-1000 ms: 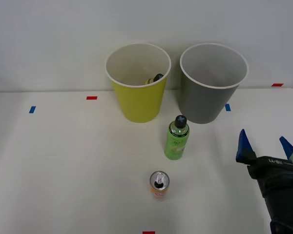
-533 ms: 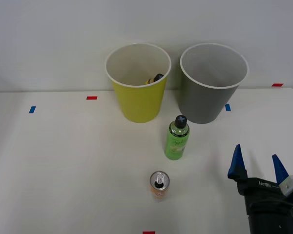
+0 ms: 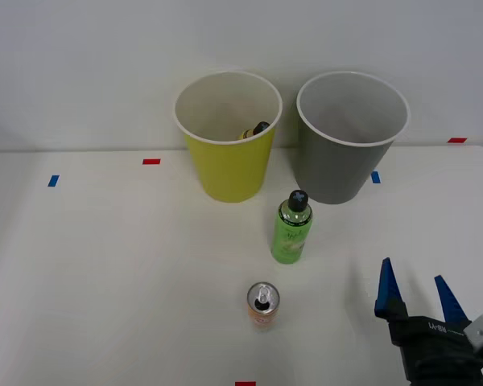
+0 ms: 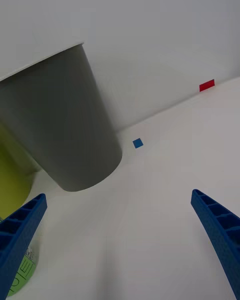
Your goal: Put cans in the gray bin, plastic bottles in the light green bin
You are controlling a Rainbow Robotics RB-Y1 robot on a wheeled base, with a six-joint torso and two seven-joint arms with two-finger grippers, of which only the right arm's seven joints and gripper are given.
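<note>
Front view: the light green bin (image 3: 228, 157) and gray bin (image 3: 350, 149) stand upright side by side at the far edge of the table (image 3: 105, 273), green left, gray right. Just near of them, the green bottle (image 3: 291, 228) stands cap up; the orange-and-white can (image 3: 262, 304) stands upright nearer still. The right gripper (image 3: 412, 291), near right, holds nothing, its 2 fingers spread wide, well right of both.
</note>
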